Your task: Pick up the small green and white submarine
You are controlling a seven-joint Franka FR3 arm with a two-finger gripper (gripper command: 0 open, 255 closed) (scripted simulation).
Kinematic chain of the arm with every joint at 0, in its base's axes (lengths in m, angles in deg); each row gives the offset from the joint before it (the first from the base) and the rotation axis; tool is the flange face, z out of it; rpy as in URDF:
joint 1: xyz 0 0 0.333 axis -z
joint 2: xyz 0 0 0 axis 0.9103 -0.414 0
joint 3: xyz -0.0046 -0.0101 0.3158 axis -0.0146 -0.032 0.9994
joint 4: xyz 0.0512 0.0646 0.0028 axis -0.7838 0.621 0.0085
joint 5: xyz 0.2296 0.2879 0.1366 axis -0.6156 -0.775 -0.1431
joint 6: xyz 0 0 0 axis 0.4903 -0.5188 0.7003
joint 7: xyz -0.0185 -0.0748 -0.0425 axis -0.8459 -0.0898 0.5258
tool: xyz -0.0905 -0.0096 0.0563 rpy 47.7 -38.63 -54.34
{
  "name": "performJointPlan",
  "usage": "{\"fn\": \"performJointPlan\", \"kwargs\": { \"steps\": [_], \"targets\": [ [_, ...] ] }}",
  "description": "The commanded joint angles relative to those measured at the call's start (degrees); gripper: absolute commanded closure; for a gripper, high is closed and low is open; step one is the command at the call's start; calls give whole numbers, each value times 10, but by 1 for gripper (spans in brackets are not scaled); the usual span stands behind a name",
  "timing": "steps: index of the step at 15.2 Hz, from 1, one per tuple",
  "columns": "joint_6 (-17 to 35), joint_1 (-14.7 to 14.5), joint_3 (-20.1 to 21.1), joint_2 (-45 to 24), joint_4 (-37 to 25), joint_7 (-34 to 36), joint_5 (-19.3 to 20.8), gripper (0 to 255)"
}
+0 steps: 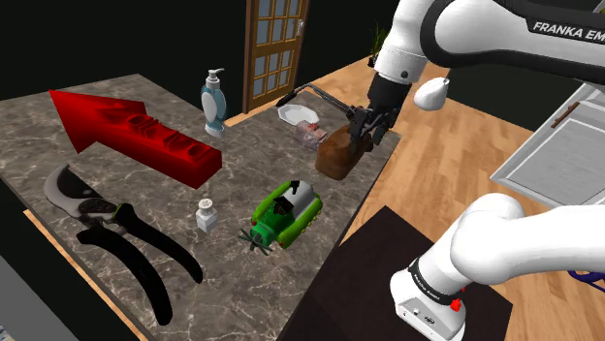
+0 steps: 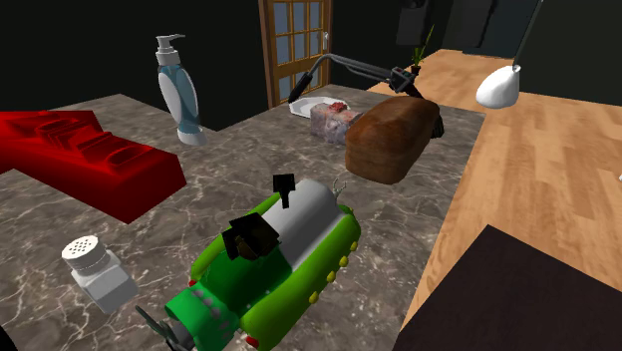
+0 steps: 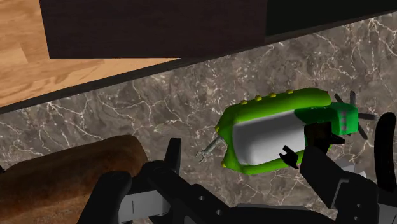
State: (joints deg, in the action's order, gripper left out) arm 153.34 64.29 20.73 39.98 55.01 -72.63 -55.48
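Observation:
The small green and white submarine (image 1: 284, 213) stands upright on the marble counter (image 1: 58, 126), near the counter's front edge, with its propeller toward the shoulder view's lower left. It also lies in the second exterior view's foreground, submarine (image 2: 277, 261). In the wrist view the submarine (image 3: 280, 130) rests on the marble past the brown loaf. My gripper (image 1: 371, 134) hangs open above the brown loaf (image 1: 336, 153), well away from the submarine toward the shoulder view's upper right. Nothing sits between its fingers.
A small salt shaker (image 1: 206, 215) stands close beside the submarine. Black pruning shears (image 1: 111, 232) and a red arrow-shaped block (image 1: 136, 136) lie further left. A soap dispenser (image 1: 213, 102), a white dish (image 1: 297, 115) and a wrapped packet (image 1: 310, 134) sit at the back. The dark stand (image 1: 388, 262) borders the counter.

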Motion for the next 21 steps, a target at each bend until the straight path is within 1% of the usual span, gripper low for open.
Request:
{"fn": "performJointPlan", "kwargs": {
  "steps": [1, 4, 7, 10, 12, 13, 20, 21],
  "targets": [
    [38, -1, 33, -20, 8, 39, -6, 0],
    [87, 1, 84, -59, 6, 99, -9, 0],
    [134, 7, 134, -109, -5, 163, -1, 0],
    [176, 19, 184, -169, -26, 232, 20, 0],
    [201, 30, 217, -214, -45, 282, 44, 0],
    [202, 29, 217, -215, -45, 283, 45, 0],
    [264, 31, 228, -239, -5, 294, 51, 0],
    [264, 31, 228, -239, -5, 293, 50, 0]
  ]
}}
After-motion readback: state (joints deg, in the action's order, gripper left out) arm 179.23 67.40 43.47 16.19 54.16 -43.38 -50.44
